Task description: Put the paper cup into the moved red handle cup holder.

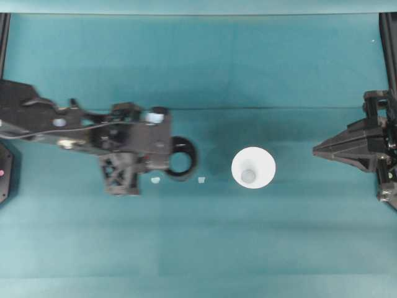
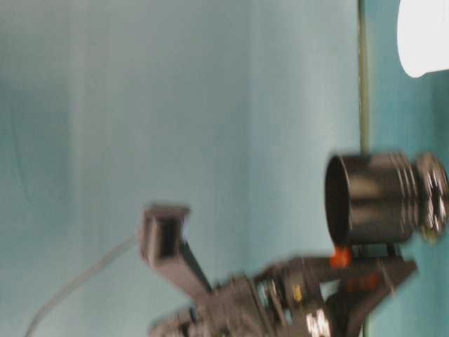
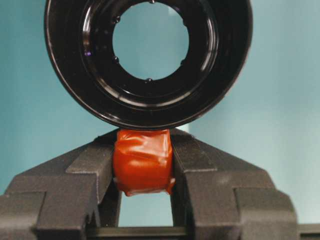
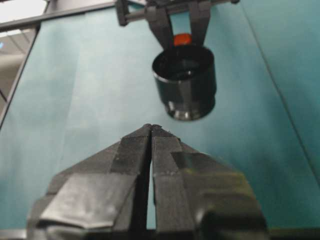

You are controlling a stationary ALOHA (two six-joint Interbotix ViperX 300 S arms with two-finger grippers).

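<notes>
The red handle cup holder (image 1: 181,159) is a black ring with a glossy inside (image 3: 150,60). My left gripper (image 1: 165,155) is shut on its orange-red handle tab (image 3: 143,162), one finger (image 3: 90,170) pressed on each side. The table-level view shows the holder (image 2: 379,196) and its tab (image 2: 341,257) in the gripper's hold. The white paper cup (image 1: 253,167) stands upright with its mouth up, a short way right of the holder and apart from it; its side is seen from table level (image 2: 424,35). My right gripper (image 1: 317,150) is shut and holds nothing, pointing at the holder (image 4: 185,82) from the right (image 4: 151,127).
Two small white scraps (image 1: 155,180) (image 1: 201,180) lie on the teal table just in front of the holder. Dark frame posts (image 1: 388,37) stand at the table's far corners.
</notes>
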